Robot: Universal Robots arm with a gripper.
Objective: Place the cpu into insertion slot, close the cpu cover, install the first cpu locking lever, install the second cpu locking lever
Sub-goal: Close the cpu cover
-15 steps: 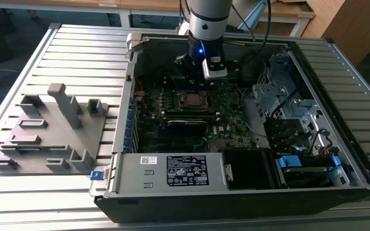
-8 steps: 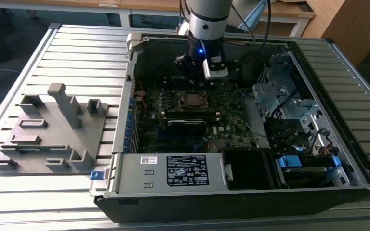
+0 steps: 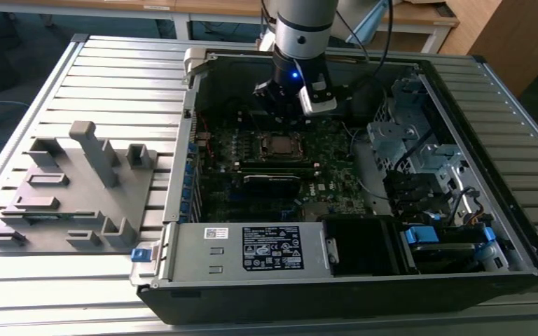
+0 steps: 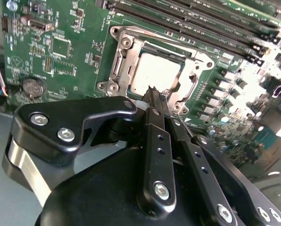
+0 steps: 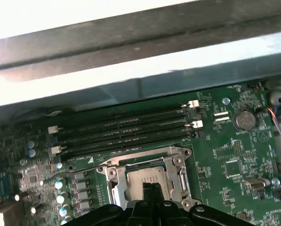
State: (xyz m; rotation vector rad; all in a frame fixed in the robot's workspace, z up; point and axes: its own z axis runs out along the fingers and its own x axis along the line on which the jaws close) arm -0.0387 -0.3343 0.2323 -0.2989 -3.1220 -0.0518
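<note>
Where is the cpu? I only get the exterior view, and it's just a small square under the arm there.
Observer: In both wrist views the cpu lies inside the window of the cover, silvery top up.
Operator: Is that cover down?
Observer: In the second wrist view it lies flat around the cpu, not tilted up.
Operator: And what's over it?
Observer: The end effector, shut with nothing seen in it, sits by the cover's rim. I cannot tell whether it touches.
</note>
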